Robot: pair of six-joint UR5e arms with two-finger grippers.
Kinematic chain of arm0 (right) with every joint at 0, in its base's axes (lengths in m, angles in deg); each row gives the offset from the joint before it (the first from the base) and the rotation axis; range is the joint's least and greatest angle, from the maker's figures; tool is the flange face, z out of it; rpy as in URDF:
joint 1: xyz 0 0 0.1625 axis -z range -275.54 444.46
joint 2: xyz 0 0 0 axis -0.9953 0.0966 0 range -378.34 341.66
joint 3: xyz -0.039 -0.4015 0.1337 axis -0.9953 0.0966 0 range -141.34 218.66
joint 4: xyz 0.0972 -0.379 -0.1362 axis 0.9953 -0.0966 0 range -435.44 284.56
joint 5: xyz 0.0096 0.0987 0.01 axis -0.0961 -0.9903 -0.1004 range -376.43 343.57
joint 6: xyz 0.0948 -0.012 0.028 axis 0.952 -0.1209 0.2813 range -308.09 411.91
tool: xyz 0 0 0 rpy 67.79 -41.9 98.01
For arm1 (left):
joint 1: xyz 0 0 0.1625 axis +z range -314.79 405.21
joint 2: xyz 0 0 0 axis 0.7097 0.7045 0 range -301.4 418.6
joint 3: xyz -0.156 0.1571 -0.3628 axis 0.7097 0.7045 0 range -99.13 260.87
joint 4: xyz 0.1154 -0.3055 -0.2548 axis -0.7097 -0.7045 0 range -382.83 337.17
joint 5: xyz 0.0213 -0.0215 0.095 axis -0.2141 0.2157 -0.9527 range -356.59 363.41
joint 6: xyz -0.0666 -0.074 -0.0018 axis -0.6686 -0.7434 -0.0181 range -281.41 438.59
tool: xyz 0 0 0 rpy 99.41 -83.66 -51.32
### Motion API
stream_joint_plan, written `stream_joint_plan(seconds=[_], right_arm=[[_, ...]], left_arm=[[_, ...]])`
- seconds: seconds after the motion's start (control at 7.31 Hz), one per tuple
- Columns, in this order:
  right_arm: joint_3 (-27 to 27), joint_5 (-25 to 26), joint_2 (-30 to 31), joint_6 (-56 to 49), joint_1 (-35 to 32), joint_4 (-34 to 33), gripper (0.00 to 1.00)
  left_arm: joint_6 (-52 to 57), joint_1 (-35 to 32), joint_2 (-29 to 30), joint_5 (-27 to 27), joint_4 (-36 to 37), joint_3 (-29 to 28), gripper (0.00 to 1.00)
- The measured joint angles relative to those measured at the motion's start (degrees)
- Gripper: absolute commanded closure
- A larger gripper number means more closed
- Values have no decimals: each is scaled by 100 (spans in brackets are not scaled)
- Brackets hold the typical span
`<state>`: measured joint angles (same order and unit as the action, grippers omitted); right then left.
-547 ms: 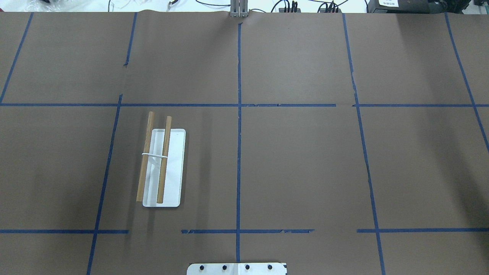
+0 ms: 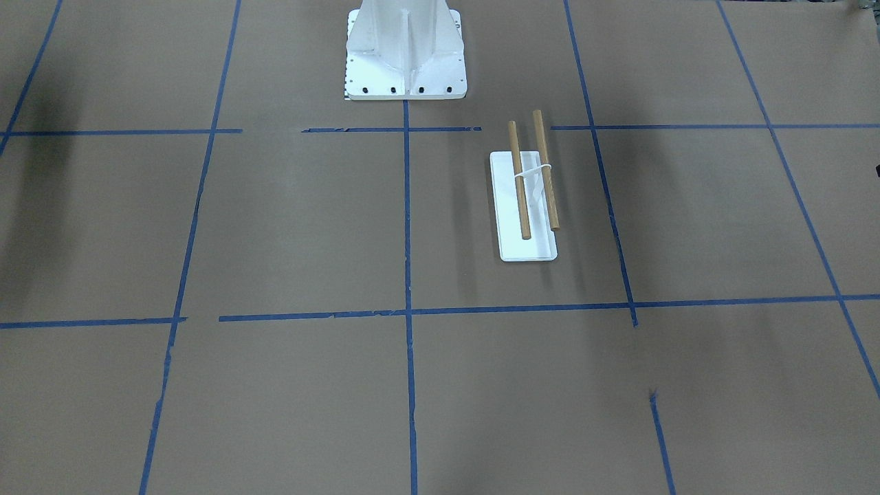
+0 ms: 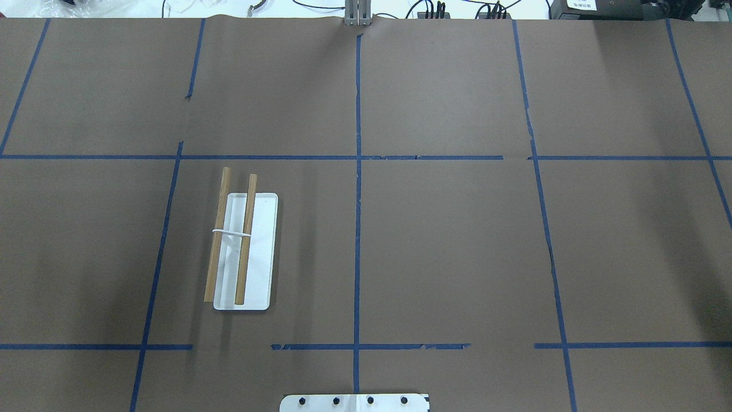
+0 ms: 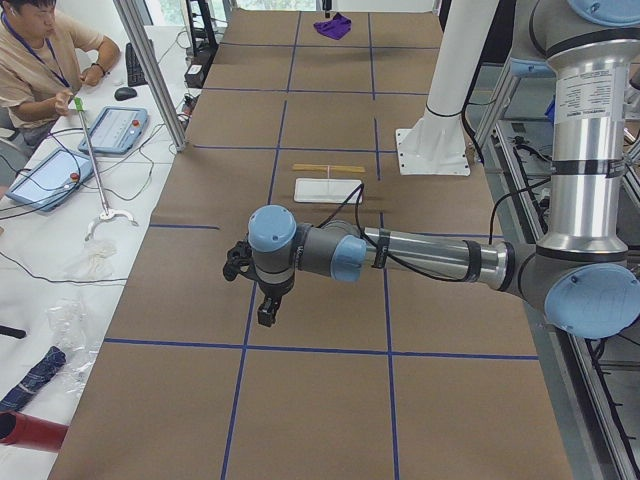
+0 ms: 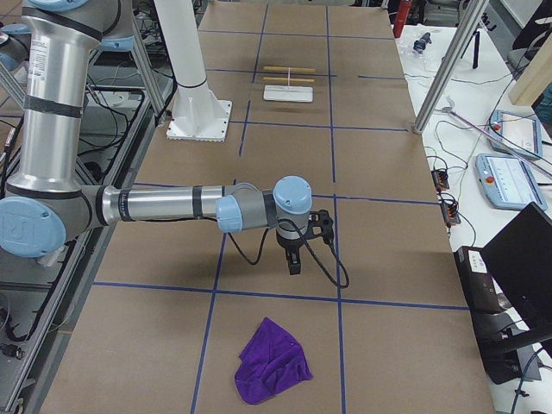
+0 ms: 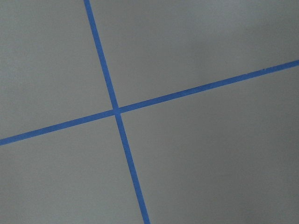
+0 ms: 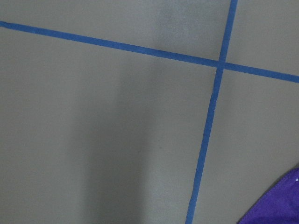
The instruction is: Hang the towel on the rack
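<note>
The rack [image 3: 258, 252] stands on the table's left half, a flat white base with two wooden dowels and a thin white band; it also shows in the front view [image 2: 528, 249]. The purple towel [image 5: 274, 373] lies crumpled far off at the table's right end, and its edge shows in the right wrist view [image 7: 280, 205]. My right gripper [image 5: 294, 266] hangs above the table a little short of the towel. My left gripper [image 4: 265, 310] hangs above a tape crossing near the left end. Both grippers show only in the side views, so I cannot tell if they are open or shut.
The large white bolted pedestal [image 2: 405, 55] stands at the robot's side of the table. Blue tape lines divide the brown table cover [image 3: 457, 240]. An operator [image 4: 35, 60] sits at a side desk with tablets and cables.
</note>
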<state>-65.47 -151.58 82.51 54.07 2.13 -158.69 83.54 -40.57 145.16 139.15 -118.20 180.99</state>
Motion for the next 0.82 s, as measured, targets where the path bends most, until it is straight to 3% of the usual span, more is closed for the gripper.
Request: stream_joint_plan(seconds=[0.55, 0.82], right_arm=[[81, 302, 30, 406, 8, 48, 0], [434, 107, 38, 424, 17, 353, 0]], left_arm=[[-20, 1, -82, -160, -22, 71, 0], [-52, 2, -89, -227, -57, 48, 0]])
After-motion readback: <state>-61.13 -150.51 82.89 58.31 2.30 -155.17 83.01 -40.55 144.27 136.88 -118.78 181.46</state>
